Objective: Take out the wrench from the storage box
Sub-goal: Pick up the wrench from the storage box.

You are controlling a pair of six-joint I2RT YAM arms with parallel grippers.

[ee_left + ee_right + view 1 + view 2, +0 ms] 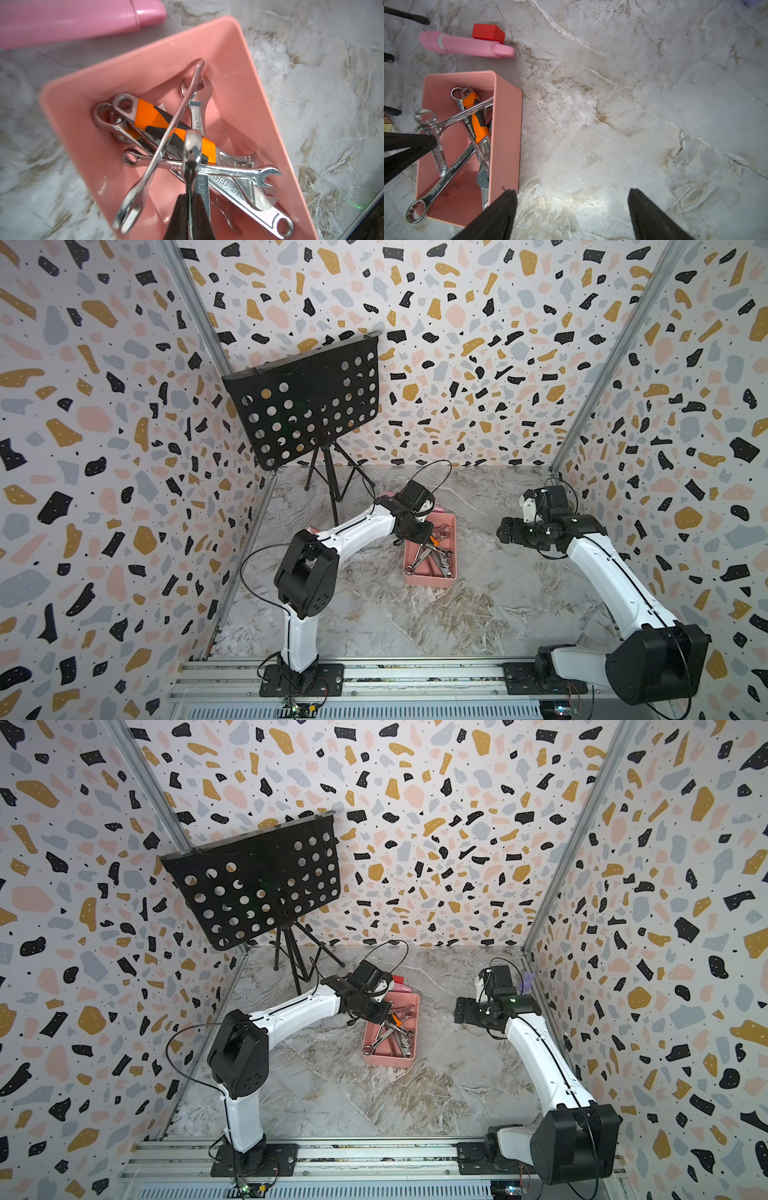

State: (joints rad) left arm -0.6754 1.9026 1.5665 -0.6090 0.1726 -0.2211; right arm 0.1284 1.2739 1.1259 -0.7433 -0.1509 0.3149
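- Left wrist view: the left end effector (190, 196) is clamped on a silver wrench (193, 145) close to one end, over the storage box (68, 116).
- That wrench sits above a crossed heap of other wrenches (228, 182) in the box, among them an orange-handled one (149, 116).
- In both top views the box lies near the middle of the worktop (498, 614), a little toward its back edge.
- The right end effector (571, 192) hangs with jaws spread wide, gripping nothing, over the worktop beside the box.
- A pink stick (467, 45) and a red block (488, 32) lie just beside each other, between the box and the back edge.
- A black music stand (307, 406) occupies the back left corner.
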